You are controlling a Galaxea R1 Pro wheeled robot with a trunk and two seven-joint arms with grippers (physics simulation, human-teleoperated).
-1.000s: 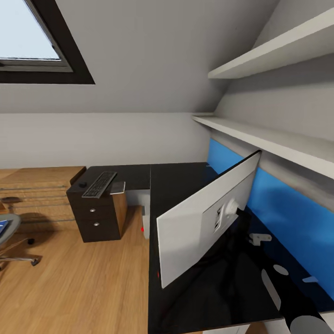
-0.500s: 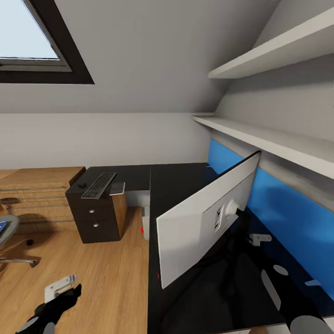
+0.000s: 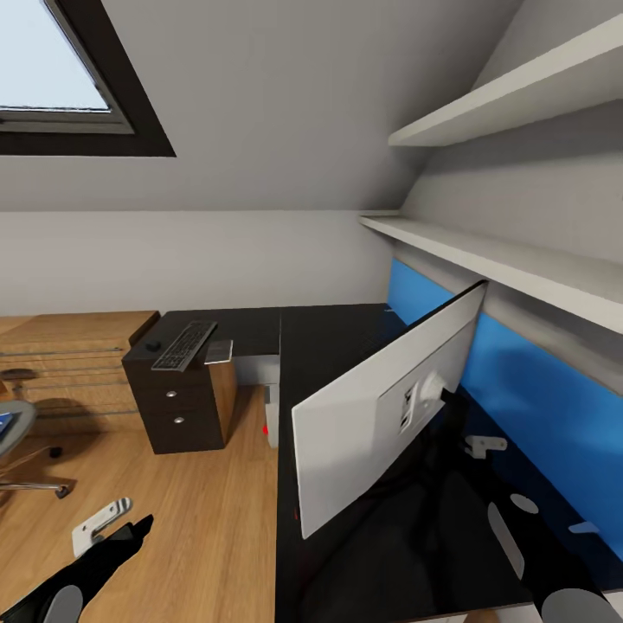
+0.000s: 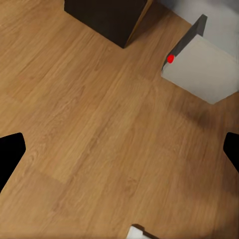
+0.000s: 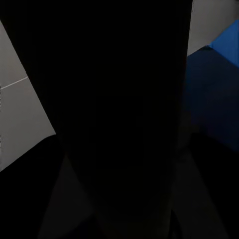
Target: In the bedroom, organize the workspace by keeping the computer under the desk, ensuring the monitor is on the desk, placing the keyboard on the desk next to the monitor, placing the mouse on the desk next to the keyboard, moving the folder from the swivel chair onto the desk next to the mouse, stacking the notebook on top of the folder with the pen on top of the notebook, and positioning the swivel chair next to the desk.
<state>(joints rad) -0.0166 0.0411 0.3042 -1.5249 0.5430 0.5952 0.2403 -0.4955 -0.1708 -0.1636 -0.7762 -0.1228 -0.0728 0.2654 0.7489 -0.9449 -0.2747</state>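
Low over the wood plank floor (image 3: 199, 519), the left gripper (image 3: 108, 528) reaches forward with its fingers spread wide apart and nothing between them; whether the right gripper is apart or together cannot be told from its dark wrist view. Ahead of the left gripper, the computer (image 4: 204, 69) stands on the floor beside a dark drawer cabinet (image 3: 182, 389), which carries the keyboard (image 3: 185, 344) and mouse (image 3: 154, 345). To its right, the black desk (image 3: 333, 333) bears the monitor (image 3: 381, 407), white back showing; the swivel chair (image 3: 17, 450) with the blue folder (image 3: 4, 424) sits to its left.
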